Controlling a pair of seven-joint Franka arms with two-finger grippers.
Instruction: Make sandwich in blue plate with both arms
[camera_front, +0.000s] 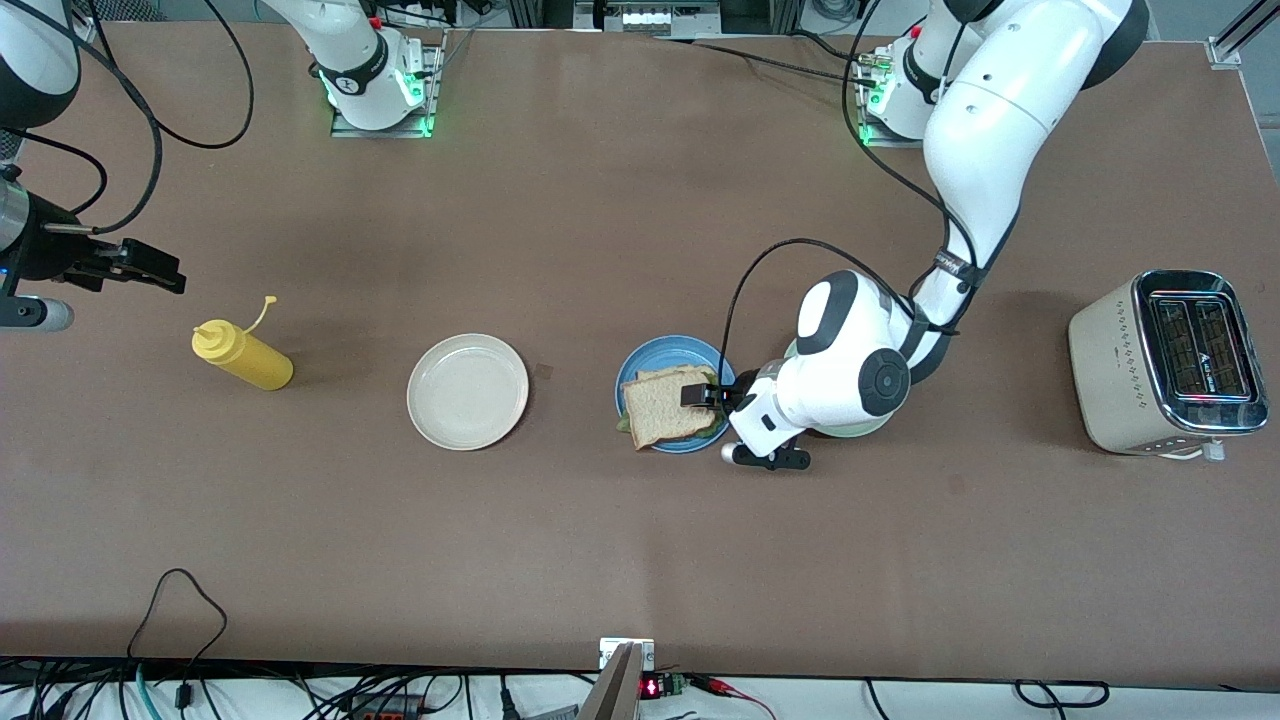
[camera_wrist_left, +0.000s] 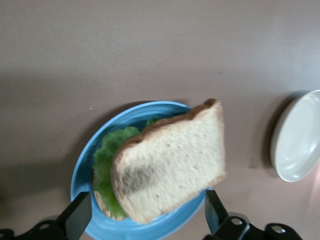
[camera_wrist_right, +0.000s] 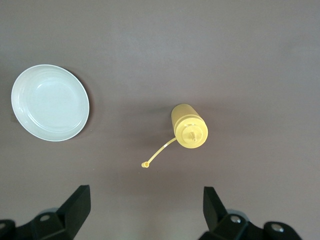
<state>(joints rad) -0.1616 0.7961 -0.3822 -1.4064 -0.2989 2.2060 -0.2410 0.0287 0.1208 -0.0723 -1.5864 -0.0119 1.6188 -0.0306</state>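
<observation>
The sandwich (camera_front: 668, 405) is seated on the blue plate (camera_front: 640, 362). The left gripper (camera_front: 707, 395) is spread wide at its 3 o'clock edge, nothing held. The right gripper (camera_front: 150, 265), wide open, waits above the table near the mustard bottle (camera_front: 242, 355).

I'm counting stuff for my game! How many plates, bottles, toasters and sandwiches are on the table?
Plates: 3 - blue plate, cream-white plate, pale green plate mostly hidden under the left arm
Bottles: 1 - yellow squeeze bottle
Toasters: 1 - toaster
Sandwiches: 1 - sandwich on the blue plate
Total: 6
</observation>
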